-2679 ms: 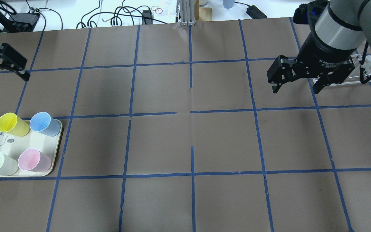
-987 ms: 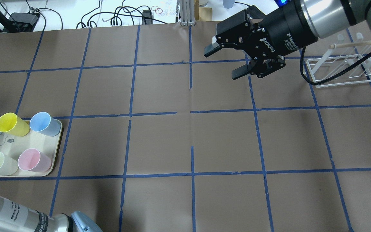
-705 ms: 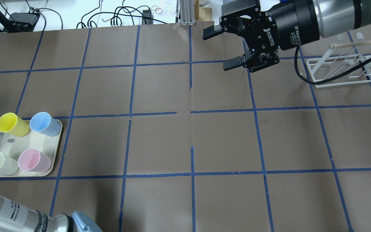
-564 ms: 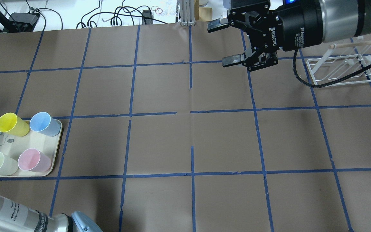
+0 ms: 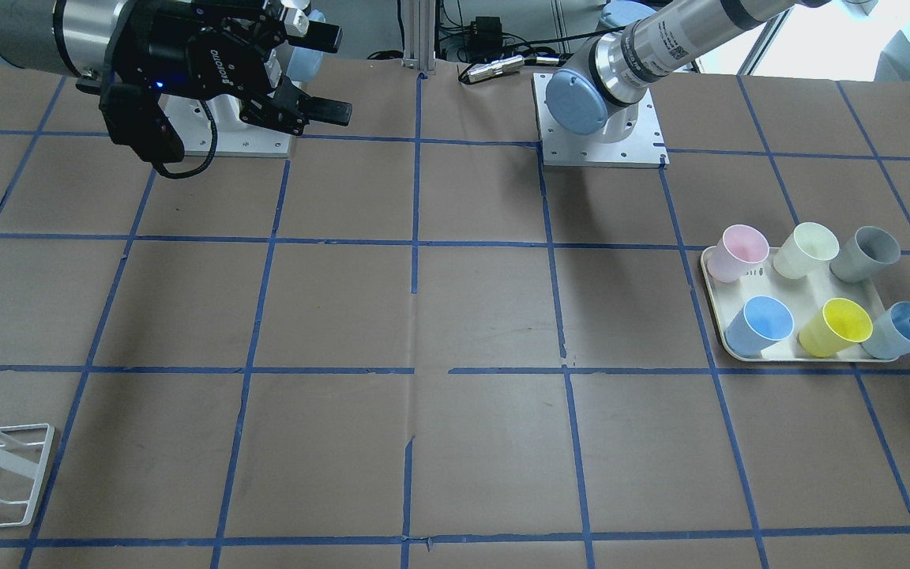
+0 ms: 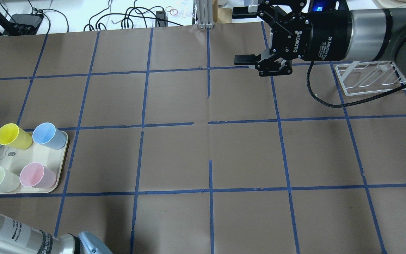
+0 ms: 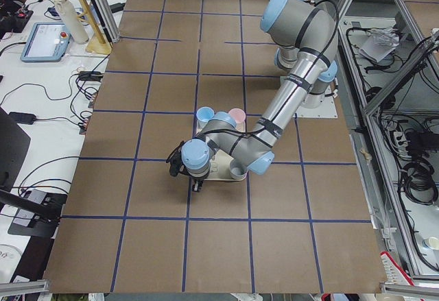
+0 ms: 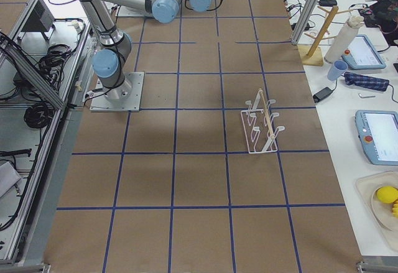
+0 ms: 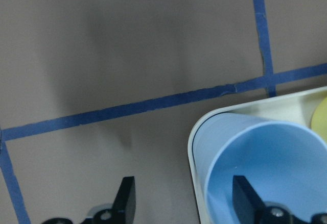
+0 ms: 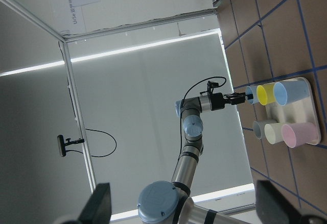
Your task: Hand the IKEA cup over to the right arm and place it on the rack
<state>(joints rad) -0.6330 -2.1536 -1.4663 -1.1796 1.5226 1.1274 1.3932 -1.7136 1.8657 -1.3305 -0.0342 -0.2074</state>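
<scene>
The left pincer has come down onto the IKEA cup since a couple of seconds back, when it hung up near 10 o'clock of the overhead view, well clear of everything; its jaws are parted and not yet closed, one finger dipped inside the bright blue bowl and the other outside the wall, over the brown desk, so the rim sits between them; the cup itself has not budged, and stands upright at the outer corner of the cream tray, just beside the yellow cup, out at 9 o'clock; to my eye that puts the pick a single squeeze away, though a thin tapered wall pinched so near the lip could tilt or slip as it lifts. The right pincer has changed more plainly; it was pointing down over the rack and has since swung up and turned on its side, fingers spread wide with nothing between them and aimed toward 9 o'clock, drifting toward 12 o'clock in the last second; the rack at 2 o'clock is now uncovered and bare of cups; I read that as the right arm posing to receive the hand-over, which has not begun.
</scene>
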